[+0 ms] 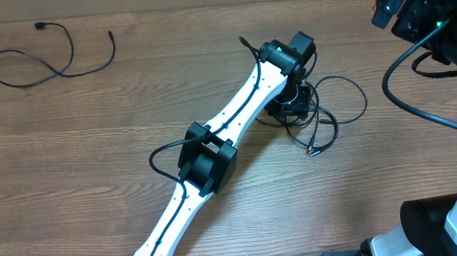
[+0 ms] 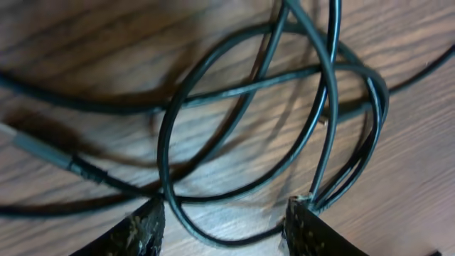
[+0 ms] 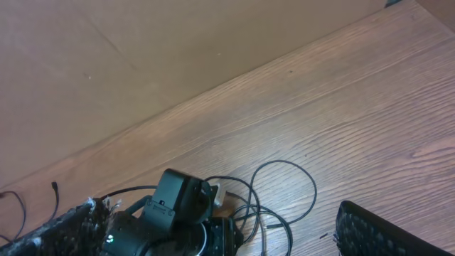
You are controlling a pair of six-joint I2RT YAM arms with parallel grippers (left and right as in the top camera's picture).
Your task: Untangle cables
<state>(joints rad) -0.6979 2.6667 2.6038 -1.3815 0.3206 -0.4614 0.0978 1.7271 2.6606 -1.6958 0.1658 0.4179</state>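
Observation:
A tangle of thin black cables (image 1: 325, 111) lies on the wooden table right of centre, with a silvery plug end (image 1: 312, 149) at its lower edge. My left gripper (image 1: 284, 103) is lowered onto the tangle's left side. In the left wrist view its fingers (image 2: 227, 235) are open, with one cable loop (image 2: 213, 224) lying between them and the crossed cables (image 2: 284, 107) just ahead. One more cable (image 1: 44, 55) lies apart at the far left. My right gripper (image 1: 410, 9) hangs high at the far right, open and empty (image 3: 220, 238), looking down on the tangle (image 3: 284, 192).
The left arm (image 1: 214, 144) stretches diagonally from the front edge to the table's middle. A brown cardboard wall (image 3: 142, 57) borders the table's far side. Thick black robot wires (image 1: 415, 95) hang at the right.

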